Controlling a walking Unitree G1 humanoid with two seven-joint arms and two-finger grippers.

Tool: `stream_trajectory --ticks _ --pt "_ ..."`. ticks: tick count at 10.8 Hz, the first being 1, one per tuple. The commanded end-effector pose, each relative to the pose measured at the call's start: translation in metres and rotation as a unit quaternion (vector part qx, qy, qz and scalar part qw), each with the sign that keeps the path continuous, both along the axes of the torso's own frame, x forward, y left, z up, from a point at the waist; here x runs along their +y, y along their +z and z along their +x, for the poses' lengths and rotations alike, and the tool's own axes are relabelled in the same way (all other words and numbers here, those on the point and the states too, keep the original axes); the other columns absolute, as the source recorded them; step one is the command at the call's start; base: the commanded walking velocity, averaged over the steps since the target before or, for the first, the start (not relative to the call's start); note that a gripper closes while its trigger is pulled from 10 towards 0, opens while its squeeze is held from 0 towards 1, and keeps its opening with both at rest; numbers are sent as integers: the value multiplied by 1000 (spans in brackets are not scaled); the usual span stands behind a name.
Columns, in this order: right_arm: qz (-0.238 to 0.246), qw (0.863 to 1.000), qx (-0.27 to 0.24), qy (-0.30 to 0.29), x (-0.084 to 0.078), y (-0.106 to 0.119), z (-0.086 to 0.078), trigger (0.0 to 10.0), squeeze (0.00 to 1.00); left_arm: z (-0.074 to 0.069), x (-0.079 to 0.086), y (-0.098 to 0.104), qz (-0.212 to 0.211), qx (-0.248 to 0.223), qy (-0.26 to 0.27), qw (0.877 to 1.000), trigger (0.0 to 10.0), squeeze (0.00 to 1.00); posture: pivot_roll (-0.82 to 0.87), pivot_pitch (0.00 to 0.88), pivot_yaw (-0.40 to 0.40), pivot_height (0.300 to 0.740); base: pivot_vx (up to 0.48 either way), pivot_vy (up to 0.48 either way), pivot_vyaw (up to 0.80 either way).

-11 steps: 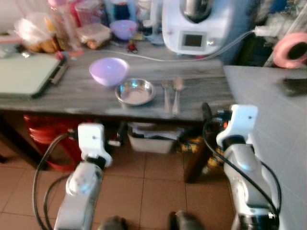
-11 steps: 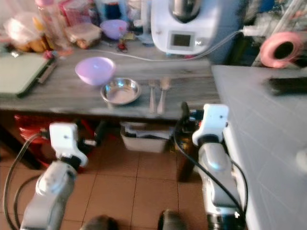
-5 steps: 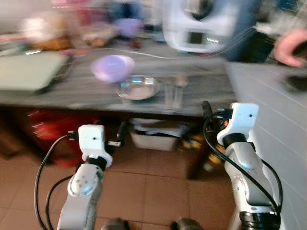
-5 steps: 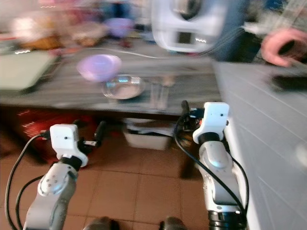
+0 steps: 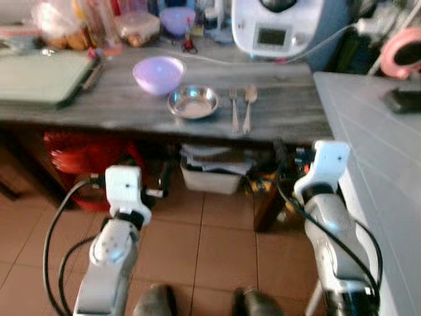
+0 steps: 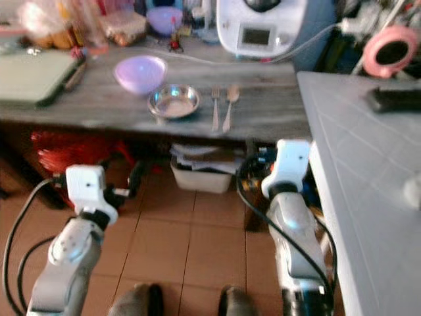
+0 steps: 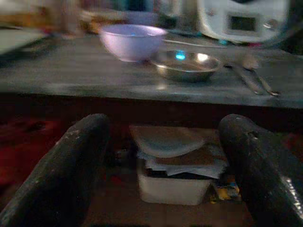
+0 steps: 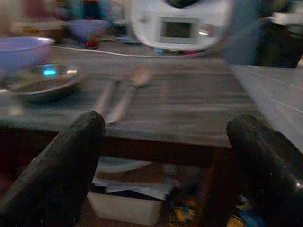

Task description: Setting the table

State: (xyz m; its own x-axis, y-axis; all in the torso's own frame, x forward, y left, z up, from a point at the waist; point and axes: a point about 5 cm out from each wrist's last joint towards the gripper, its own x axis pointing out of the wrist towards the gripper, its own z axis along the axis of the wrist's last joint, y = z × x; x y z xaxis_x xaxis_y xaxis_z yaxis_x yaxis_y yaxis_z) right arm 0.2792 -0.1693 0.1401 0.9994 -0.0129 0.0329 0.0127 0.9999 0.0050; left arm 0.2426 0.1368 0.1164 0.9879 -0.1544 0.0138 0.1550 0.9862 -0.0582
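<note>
On the grey wooden table (image 5: 118,105) stand a lilac bowl (image 5: 158,73) and, just right of it, a small steel bowl (image 5: 193,102). A fork (image 5: 233,108) and a spoon (image 5: 248,105) lie side by side right of the steel bowl. Both arms are held low in front of the table's edge, below its top. My left gripper (image 7: 163,142) is open and holds nothing; it faces the two bowls. My right gripper (image 8: 168,137) is open too, with nothing in it, and faces the fork and spoon.
A white kitchen machine (image 5: 276,26) with a cable stands at the back, with jars and food bags to its left. A green board (image 5: 39,76) lies far left. Under the table are a white bin (image 5: 210,176) and a red crate (image 5: 85,155). A grey counter (image 5: 375,158) runs along the right.
The camera has moved and the blur has cleared; the table now sits higher in the picture. Bowls, fork and spoon keep their places. Both grippers stay open and low.
</note>
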Motion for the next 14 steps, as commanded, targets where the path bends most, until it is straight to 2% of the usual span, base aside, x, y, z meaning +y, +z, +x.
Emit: stream_trajectory --ticks 1,3,4,6,10,14 --pt "3 1000 0 4 2 1 1 10000 0 -1 4 0 7 3 8 1000 10000 0 -17 80 29 740 0 0 0" --pt "2 1000 1 2 -1 3 2 10000 0 0 14 10 15 -16 21 1000 10000 0 -9 100 16 740 0 0 0" --pt "0 1000 4 5 -2 2 1 10000 0 -4 13 9 13 -16 17 1000 10000 0 -11 105 13 740 0 -266 0" --pt "2 1000 3 6 0 3 3 10000 0 -8 6 7 6 -11 8 1000 10000 0 -14 101 13 740 0 -480 -669" --pt "-2 1000 7 4 -4 2 -1 10000 0 -8 3 3 3 -3 -2 1000 10000 0 -30 88 16 740 0 -480 0" --pt "-9 1000 -10 5 -5 11 7 10000 0 -7 0 2 4 -4 -6 1000 10000 0 -28 81 18 740 0 -445 0"
